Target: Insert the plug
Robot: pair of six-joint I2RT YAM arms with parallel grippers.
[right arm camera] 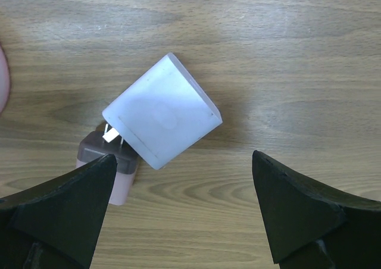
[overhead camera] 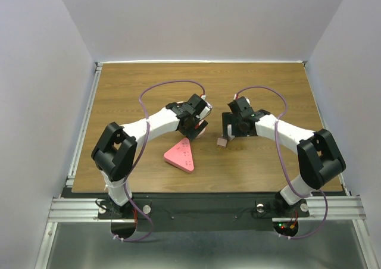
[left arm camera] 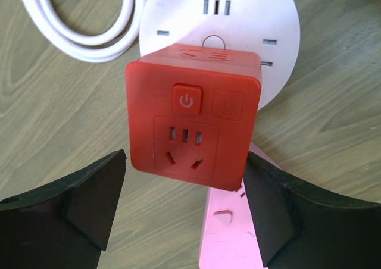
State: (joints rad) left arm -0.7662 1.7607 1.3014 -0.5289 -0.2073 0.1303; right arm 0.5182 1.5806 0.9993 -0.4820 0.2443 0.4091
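The insertion looks unfinished. The white block (right arm camera: 162,110) lies tilted on the counter (right arm camera: 297,55) under the right arm, near the middle. The metal prongs (right arm camera: 111,135) of the small pink-and-grey plug beside it are bare and point at the block, so seating them in a socket remains to be done.

The right claw (right arm camera: 184,157) is spread wide and grips nothing, with the white block lying ahead of its jaws. The plug's prong axis runs diagonally in the right wrist view, body lower left and prongs upper right, which I judge to be roughly far-right in the scene.

The left claw (left arm camera: 184,157) flanks a red socket cube (left arm camera: 193,123) (its socket face towards the camera). It does not pinch the cube.
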